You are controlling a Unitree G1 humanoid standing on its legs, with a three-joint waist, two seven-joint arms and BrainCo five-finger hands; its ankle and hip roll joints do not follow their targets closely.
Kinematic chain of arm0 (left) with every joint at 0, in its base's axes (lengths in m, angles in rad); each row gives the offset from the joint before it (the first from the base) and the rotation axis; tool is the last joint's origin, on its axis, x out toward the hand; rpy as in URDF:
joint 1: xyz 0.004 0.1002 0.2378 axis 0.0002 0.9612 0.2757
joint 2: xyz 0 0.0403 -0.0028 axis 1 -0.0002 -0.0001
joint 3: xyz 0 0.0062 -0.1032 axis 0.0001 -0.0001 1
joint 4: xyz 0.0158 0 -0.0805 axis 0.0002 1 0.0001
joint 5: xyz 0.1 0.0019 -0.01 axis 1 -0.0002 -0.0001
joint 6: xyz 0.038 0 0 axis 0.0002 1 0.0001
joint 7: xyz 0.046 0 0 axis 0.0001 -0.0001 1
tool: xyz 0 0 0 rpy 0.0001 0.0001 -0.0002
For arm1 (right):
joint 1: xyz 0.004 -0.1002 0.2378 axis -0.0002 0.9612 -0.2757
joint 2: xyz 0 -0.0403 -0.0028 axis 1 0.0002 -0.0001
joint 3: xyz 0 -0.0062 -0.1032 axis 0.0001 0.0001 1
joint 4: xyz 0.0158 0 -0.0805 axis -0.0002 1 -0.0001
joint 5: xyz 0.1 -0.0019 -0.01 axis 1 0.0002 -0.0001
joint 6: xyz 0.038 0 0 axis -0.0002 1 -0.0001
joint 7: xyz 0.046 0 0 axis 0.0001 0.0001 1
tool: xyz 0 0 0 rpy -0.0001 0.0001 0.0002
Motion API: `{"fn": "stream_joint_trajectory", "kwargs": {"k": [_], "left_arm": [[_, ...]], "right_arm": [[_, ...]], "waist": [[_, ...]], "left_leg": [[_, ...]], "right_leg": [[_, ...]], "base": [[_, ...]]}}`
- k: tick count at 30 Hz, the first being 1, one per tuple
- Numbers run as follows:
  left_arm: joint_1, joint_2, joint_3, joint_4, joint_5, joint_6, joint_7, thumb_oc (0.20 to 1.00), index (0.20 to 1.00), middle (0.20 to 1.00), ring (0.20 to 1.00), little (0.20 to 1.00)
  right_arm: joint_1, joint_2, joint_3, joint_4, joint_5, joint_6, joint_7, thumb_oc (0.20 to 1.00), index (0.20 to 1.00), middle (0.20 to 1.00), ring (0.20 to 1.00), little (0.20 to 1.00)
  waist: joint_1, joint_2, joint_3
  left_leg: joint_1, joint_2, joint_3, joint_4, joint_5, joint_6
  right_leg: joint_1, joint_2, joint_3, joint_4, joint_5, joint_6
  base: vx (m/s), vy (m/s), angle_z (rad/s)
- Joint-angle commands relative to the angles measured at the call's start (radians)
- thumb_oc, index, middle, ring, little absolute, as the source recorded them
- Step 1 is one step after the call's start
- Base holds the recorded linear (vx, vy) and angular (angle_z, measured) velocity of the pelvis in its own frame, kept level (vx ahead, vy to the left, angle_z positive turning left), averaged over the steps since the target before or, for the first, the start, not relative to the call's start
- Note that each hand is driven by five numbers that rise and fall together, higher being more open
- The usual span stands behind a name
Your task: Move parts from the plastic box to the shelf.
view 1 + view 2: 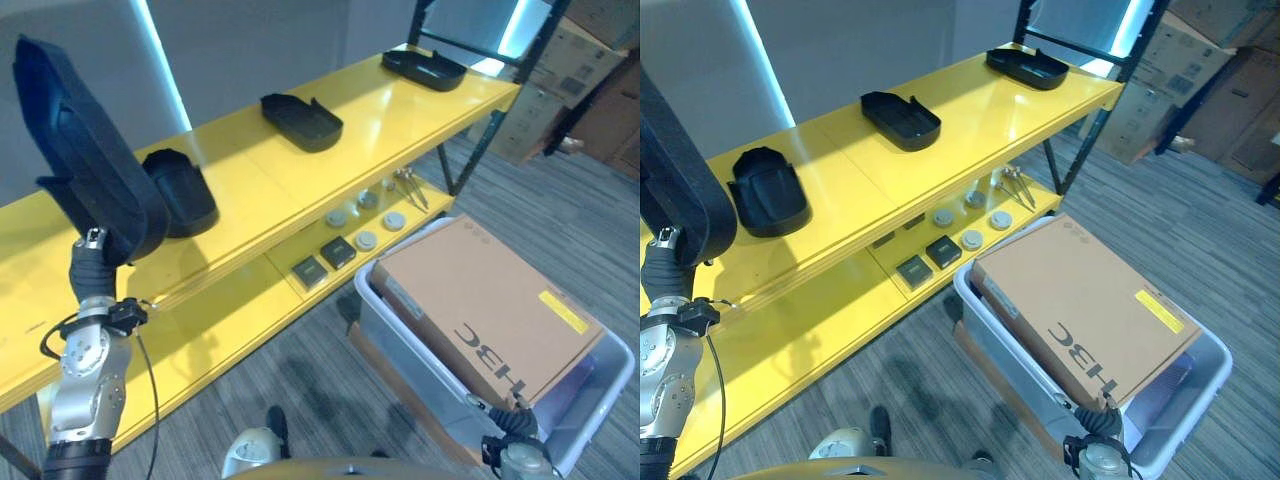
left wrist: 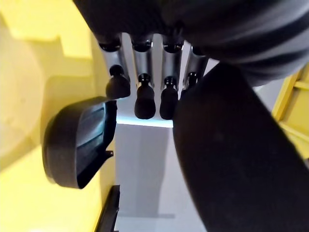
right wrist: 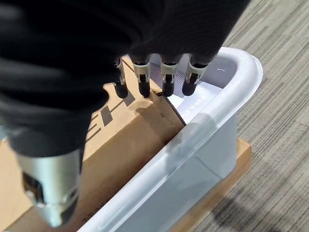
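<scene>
My left hand (image 2: 145,92) is raised at the left end of the yellow shelf (image 1: 290,190), shut on a large black moulded part (image 1: 90,150) that stands upright above the top board. Three more black parts lie on that board: one close by (image 1: 182,192), one in the middle (image 1: 300,122), one at the far end (image 1: 423,68). The light grey plastic box (image 1: 608,352) stands on the floor at the right with a brown cardboard box (image 1: 480,300) in it. My right hand (image 3: 144,79) hangs open over the near corner of that cardboard box, fingertips at its edge.
The lower shelf board holds small grey round pieces (image 1: 366,240) and dark square ones (image 1: 338,250). A black rack upright (image 1: 478,135) stands at the shelf's far end, with stacked cartons (image 1: 560,80) behind. A flat cardboard sheet (image 3: 231,169) lies under the plastic box on grey carpet.
</scene>
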Motion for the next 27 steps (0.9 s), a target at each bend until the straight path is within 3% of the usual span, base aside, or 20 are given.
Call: {"fn": "stream_joint_trajectory", "kwargs": {"k": [1, 3, 4, 5, 8, 9, 11, 16, 17, 20, 22, 27], "left_arm": [[-0.010, 0.078, 0.055, -0.083, 0.039, -0.074, -0.027, 0.200, 0.200, 0.200, 0.200, 0.200], [-0.004, 0.085, 0.066, -0.072, 0.054, -0.078, -0.023, 0.200, 0.200, 0.200, 0.200, 0.200], [-0.009, 0.103, 0.075, -0.055, 0.061, -0.081, -0.013, 0.200, 0.200, 0.200, 0.200, 0.200], [-0.013, 0.109, 0.076, -0.047, 0.061, -0.082, -0.010, 0.200, 0.200, 0.200, 0.200, 0.200], [-0.035, 0.136, 0.072, 0.001, 0.092, -0.092, 0.035, 0.200, 0.200, 0.200, 0.200, 0.200], [-0.037, 0.146, 0.071, 0.013, 0.097, -0.090, 0.056, 0.200, 0.200, 0.200, 0.200, 0.200], [-0.048, 0.165, 0.071, 0.035, 0.101, -0.089, 0.080, 0.200, 0.200, 0.200, 0.200, 0.200], [-0.074, 0.206, 0.070, 0.065, 0.111, -0.049, 0.109, 0.200, 0.200, 0.200, 0.200, 0.200], [-0.059, 0.212, 0.067, 0.068, 0.120, -0.056, 0.120, 0.200, 0.200, 0.200, 0.200, 0.200], [-0.035, 0.209, 0.089, 0.053, 0.111, -0.044, 0.107, 0.200, 0.200, 0.200, 0.200, 0.200], [-0.032, 0.200, 0.091, 0.039, 0.115, 0.013, 0.099, 0.200, 0.200, 0.200, 0.200, 0.200], [-0.024, 0.180, 0.092, 0.055, 0.111, 0.038, 0.102, 0.200, 0.200, 0.200, 0.200, 0.200]], "right_arm": [[-0.199, 0.125, 0.174, -0.108, -0.033, -0.084, 0.115, 1.000, 1.000, 1.000, 1.000, 1.000], [-0.198, 0.132, 0.181, -0.107, -0.029, -0.082, 0.114, 1.000, 1.000, 1.000, 1.000, 1.000], [-0.191, 0.138, 0.179, -0.110, -0.017, -0.076, 0.105, 1.000, 1.000, 1.000, 1.000, 1.000], [-0.188, 0.138, 0.175, -0.110, -0.017, -0.074, 0.106, 1.000, 1.000, 1.000, 1.000, 1.000], [-0.164, 0.145, 0.160, -0.114, -0.044, -0.062, 0.116, 1.000, 1.000, 1.000, 1.000, 1.000], [-0.160, 0.143, 0.158, -0.108, -0.056, -0.059, 0.124, 1.000, 1.000, 1.000, 1.000, 1.000], [-0.156, 0.141, 0.155, -0.085, -0.072, -0.068, 0.130, 1.000, 1.000, 1.000, 1.000, 1.000], [-0.130, 0.121, 0.124, -0.021, -0.088, -0.109, 0.164, 1.000, 1.000, 1.000, 1.000, 1.000], [-0.107, 0.120, 0.113, -0.009, -0.091, -0.123, 0.177, 1.000, 1.000, 1.000, 1.000, 1.000], [-0.088, 0.115, 0.101, -0.012, -0.102, -0.125, 0.193, 1.000, 1.000, 1.000, 1.000, 1.000], [-0.103, 0.099, 0.103, 0.031, -0.105, -0.124, 0.202, 1.000, 1.000, 1.000, 1.000, 1.000], [-0.112, 0.092, 0.122, 0.026, -0.115, -0.098, 0.178, 1.000, 1.000, 1.000, 1.000, 1.000]], "waist": [[0.078, -0.013, -0.063], [0.085, -0.013, -0.070], [0.081, -0.011, -0.074], [0.077, -0.010, -0.073], [0.041, 0.006, -0.054], [0.027, 0.016, -0.044], [0.003, 0.030, -0.027], [-0.065, 0.008, 0.005], [-0.093, -0.006, 0.008], [-0.090, -0.007, 0.003], [-0.074, -0.017, -0.023], [-0.076, -0.018, -0.045]], "left_leg": [[-0.047, -0.061, -0.045, -0.011, -0.004, -0.002], [-0.038, -0.077, -0.065, -0.014, -0.015, 0.013], [-0.029, -0.097, -0.071, -0.012, -0.028, 0.039], [-0.026, -0.102, -0.072, -0.012, -0.031, 0.047], [-0.010, -0.131, -0.074, 0.003, -0.068, 0.099], [0.004, -0.131, -0.081, 0.000, -0.075, 0.108], [0.010, -0.125, -0.081, 0.001, -0.071, 0.114], [0.050, -0.140, -0.164, 0.004, -0.098, 0.089], [0.059, -0.149, -0.201, 0.027, -0.124, 0.089], [0.072, -0.143, -0.203, 0.010, -0.117, 0.083], [0.076, -0.138, -0.219, 0.003, -0.105, 0.063], [0.070, -0.116, -0.183, 0.015, -0.110, 0.042]], "right_leg": [[0.050, 0.063, 0.018, -0.056, -0.006, 0.023], [0.044, 0.056, 0.027, -0.018, -0.030, 0.028], [0.019, 0.033, 0.041, 0.100, -0.042, 0.052], [0.006, 0.024, 0.047, 0.138, -0.037, 0.062], [-0.133, -0.061, 0.106, 0.472, 0.019, 0.105], [-0.169, -0.061, 0.132, 0.542, 0.028, 0.106], [-0.238, -0.030, 0.165, 0.566, 0.056, 0.086], [-0.271, 0.052, 0.257, 0.270, 0.108, 0.080], [-0.279, 0.078, 0.312, 0.182, 0.140, 0.085], [-0.252, 0.075, 0.300, 0.143, 0.133, 0.076], [-0.191, 0.084, 0.283, 0.045, 0.123, 0.060], [-0.137, 0.095, 0.267, -0.037, 0.085, 0.032]], "base": [[0.12, 0.160, 0.17], [0.16, 0.222, 0.14], [0.16, 0.254, 0.10], [0.15, 0.291, 0.10], [0.08, 0.252, 0.25], [-0.02, 0.140, 0.40], [-0.02, 0.014, 0.35], [0.11, -0.125, 0.67], [0.20, -0.177, 1.30], [0.16, -0.105, 0.67], [0.21, -0.158, -0.07], [0.13, -0.068, 0.39]]}}
